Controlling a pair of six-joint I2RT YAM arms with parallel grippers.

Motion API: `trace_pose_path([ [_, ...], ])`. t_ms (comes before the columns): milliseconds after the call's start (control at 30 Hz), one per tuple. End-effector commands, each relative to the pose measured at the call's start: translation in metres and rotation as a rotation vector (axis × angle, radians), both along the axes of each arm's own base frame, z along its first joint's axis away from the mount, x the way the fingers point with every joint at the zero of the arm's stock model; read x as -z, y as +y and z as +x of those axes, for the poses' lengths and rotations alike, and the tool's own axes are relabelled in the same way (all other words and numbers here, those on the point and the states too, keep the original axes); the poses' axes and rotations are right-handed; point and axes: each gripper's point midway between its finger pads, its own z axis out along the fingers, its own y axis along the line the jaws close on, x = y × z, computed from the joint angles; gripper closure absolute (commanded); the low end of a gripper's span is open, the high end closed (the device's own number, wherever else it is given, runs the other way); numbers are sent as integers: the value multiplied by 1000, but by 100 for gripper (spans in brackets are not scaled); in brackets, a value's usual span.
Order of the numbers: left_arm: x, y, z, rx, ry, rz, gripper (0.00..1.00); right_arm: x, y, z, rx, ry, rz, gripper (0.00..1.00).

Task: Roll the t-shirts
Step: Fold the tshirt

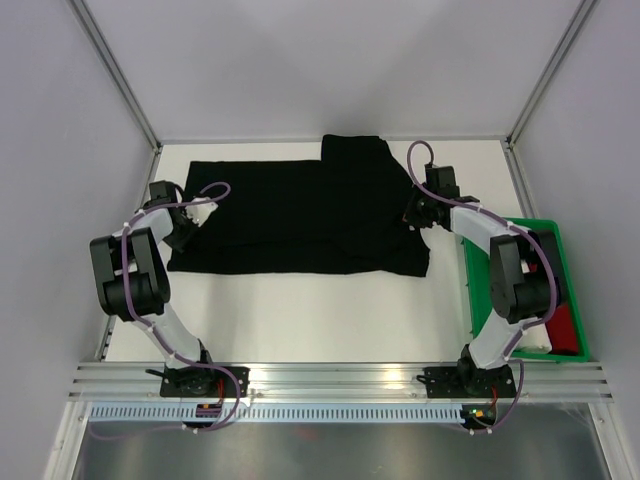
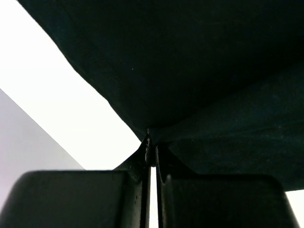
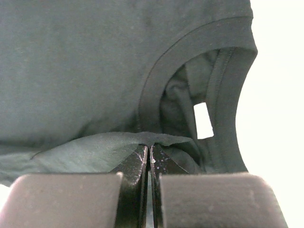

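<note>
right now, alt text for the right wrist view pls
The right gripper is shut on a fold of the black t-shirt, pinching cloth just below the collar. A small white neck label shows inside the neck opening, with the white table at right.

Black short-sleeved t-shirt (image 1: pixel 300 215) spread flat across the far half of the table, hem toward the left edge, collar toward the right (small white neck label (image 3: pixel 203 120) inside it), one sleeve reaching the far edge, red roll (image 1: pixel 567 330) in the green bin at the table's right edge
</note>
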Motion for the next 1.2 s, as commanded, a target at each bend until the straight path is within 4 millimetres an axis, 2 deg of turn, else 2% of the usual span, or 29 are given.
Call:
trace_pose_path([
  [0,-13,12,24,-67,-78,27,98,-7,-13,20,24,-39,-54,100],
  [133,-13,10,29,-85,-85,10,96,-2,-10,25,9,-31,-29,100],
  [233,-9,10,32,-97,-81,2,89,0,-5,31,-4,-34,-9,100],
  [267,-8,10,33,-103,-85,1,86,0,-4,32,-6,-38,-7,98],
  [300,-8,11,34,-112,-87,-1,78,2,-4,34,-7,-35,-5,96],
  [367,-10,18,43,-152,-126,23,67,1,-3,38,-14,-41,-9,84],
  [433,-18,33,58,-221,-200,71,63,6,-5,42,-7,-37,-21,74],
  [533,-30,43,75,-304,-268,76,62,9,-9,53,8,-38,-47,72],
  [567,-33,43,78,-318,-282,70,57,10,-11,54,10,-33,-59,72],
  [600,-43,45,86,-331,-310,67,55,7,-11,60,13,-39,-61,71],
  [667,-49,44,88,-353,-321,49,50,1,-12,64,18,-49,-70,68],
  [733,-59,42,91,-358,-335,35,50,-15,-14,71,25,-78,-83,64],
  [767,-65,41,87,-364,-336,28,50,-22,-17,67,29,-73,-93,63],
  [800,-64,34,80,-351,-321,0,50,-27,-21,65,41,-74,-113,63],
  [833,-66,28,74,-334,-309,-18,50,-26,-25,55,49,-46,-129,62],
  [867,-81,21,62,-315,-314,-36,50,-39,-28,48,59,-61,-136,62],
  [900,-66,4,43,-266,-264,-91,50,-28,-33,31,69,-20,-152,60],
  [933,-63,-5,31,-189,-231,-95,50,-24,-36,17,66,7,-158,59],
  [967,-44,-14,4,-154,-172,-107,45,-31,-37,6,66,1,-157,57],
  [1000,-52,-14,-5,-97,-186,-73,44,-13,-40,-16,64,58,-165,55],
  [1033,-48,-16,-16,-72,-170,-58,43,-7,-42,-29,61,89,-171,54],
  [1067,-31,-18,-35,-49,-119,-47,40,-7,-43,-38,56,98,-168,53],
  [1100,-31,-14,-39,-32,-125,-11,39,6,-43,-54,47,141,-167,53],
  [1167,-16,-13,-50,18,-96,26,39,9,-35,-68,9,158,-127,53],
])
